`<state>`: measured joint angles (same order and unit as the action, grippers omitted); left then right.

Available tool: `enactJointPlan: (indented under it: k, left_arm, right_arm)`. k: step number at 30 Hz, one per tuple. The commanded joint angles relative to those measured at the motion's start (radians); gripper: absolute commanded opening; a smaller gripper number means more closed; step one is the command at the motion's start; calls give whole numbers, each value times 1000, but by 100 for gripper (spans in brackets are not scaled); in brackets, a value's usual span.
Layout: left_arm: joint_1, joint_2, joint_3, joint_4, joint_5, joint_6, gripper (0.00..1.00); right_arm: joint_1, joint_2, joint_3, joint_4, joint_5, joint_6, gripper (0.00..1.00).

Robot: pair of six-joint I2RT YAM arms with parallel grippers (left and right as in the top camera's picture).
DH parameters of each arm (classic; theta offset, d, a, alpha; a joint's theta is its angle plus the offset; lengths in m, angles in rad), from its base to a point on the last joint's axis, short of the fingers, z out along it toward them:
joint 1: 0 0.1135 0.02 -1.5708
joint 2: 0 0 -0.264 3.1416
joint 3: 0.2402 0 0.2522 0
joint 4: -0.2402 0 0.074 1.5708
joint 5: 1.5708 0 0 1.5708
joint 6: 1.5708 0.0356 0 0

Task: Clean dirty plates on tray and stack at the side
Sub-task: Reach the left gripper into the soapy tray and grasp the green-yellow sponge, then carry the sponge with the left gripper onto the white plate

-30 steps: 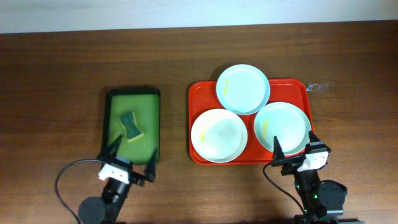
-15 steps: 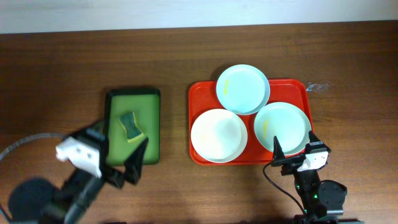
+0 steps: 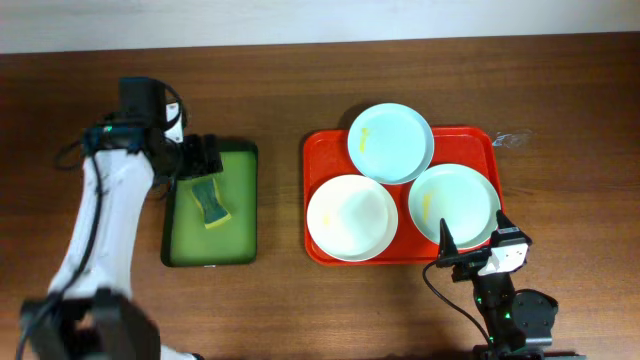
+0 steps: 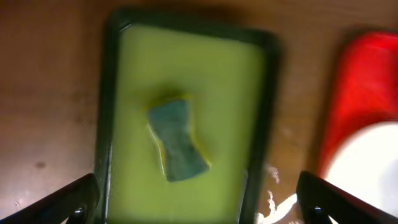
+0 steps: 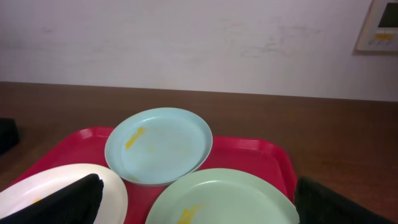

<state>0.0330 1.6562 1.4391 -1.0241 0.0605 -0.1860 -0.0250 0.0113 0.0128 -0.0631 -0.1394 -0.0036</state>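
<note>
Three plates lie on the red tray [image 3: 312, 150]: a pale blue one [image 3: 390, 142] at the back, a white one [image 3: 351, 217] front left, and a pale green one [image 3: 455, 205] front right. The blue and green plates carry yellow smears. My right gripper [image 3: 474, 230] is open and empty at the tray's front right edge, its fingers above the green plate's front edge. The right wrist view also shows the blue plate [image 5: 158, 146] and the white plate [image 5: 37, 193]. My left gripper [image 3: 200, 158] is open and empty above the green tray's back left corner.
A green tray [image 3: 235, 230] with a dark rim sits left of the red tray and holds a green and yellow sponge [image 3: 210, 203]. The sponge [image 4: 177, 140] lies ahead of the open left fingers [image 4: 198, 183]. A small clear scrap [image 3: 510, 140] lies by the red tray's back right corner.
My left arm has swung from the table's front edge up and back to the green tray's back left corner. The right arm, plates and sponge have not moved.
</note>
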Motion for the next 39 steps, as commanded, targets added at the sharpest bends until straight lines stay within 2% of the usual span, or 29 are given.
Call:
enactJointPlan:
  k: [1,5,7,13,14,16,17,18,19,20,25,27,28,29,30,32,33,34,38,39]
  left_arm:
    - [4,130,16,24,-50,-225,99]
    - [4,281,16,25,-54,-225,98]
    - [4,342,16,50,-59,-225,84]
    - [4,442,15,115,-56,-205,60]
    - [4,442,16,116,-57,-205,45]
    - [4,442,16,116,-57,-206,6]
    - [4,442,15,116,-60,-206,0]
    - [4,442,15,115,-60,-206,4]
    - [4,442,15,107,-59,-206,69]
    - [4,442,15,81,-47,-206,99]
    - [4,442,15,-83,15,-206,100]
    - [4,442,15,-108,14,-206,73]
    - [4,442,15,-108,14,-206,35]
    - [4,442,15,-108,14,-206,20]
    - [4,442,15,-108,14,-206,0]
    - [4,442,15,-106,14,-206,1]
    - [4,442,15,-107,14,-206,26]
    - [4,442,15,-111,15,-206,99]
    - [4,442,15,-168,15,-206,98]
    - [4,442,15,-181,15,-206,85]
  right_arm:
    - [-5,-6,-7,-3,5,1,98]
    - [-5,-6,-7,-3,5,1,98]
    - [-5,-6,-7,-3,5,1,98]
    - [-5,-6,-7,-3,5,1,98]
    - [-4,-6,-7,-3,5,1,98]
    - [-5,-6,-7,-3,5,1,98]
    - [-4,-6,-7,-3,5,1,98]
    - [-5,-6,-7,-3,5,1,98]
    - [-5,-6,-7,-3,5,1,98]
    - [-5,-6,-7,-3,5,1,98]
    - [-5,-6,-7,-3,5,1,98]
    - [-5,-6,-7,-3,5,1,98]
    - [-5,-6,-7,-3,5,1,98]
    - [-5,-6,-7,-3,5,1,98]
    - [-5,-6,-7,-3,5,1,98]
    - [-5,-6,-7,-3,5,1,98]
    - [-5,-6,-7,-3,5,1,98]
    - [-5,-6,-7,-3,5,1,98]
    - [-5,-6,-7,-3,5,1,98]
    - [-5,-6,-7,-3,5,1,98]
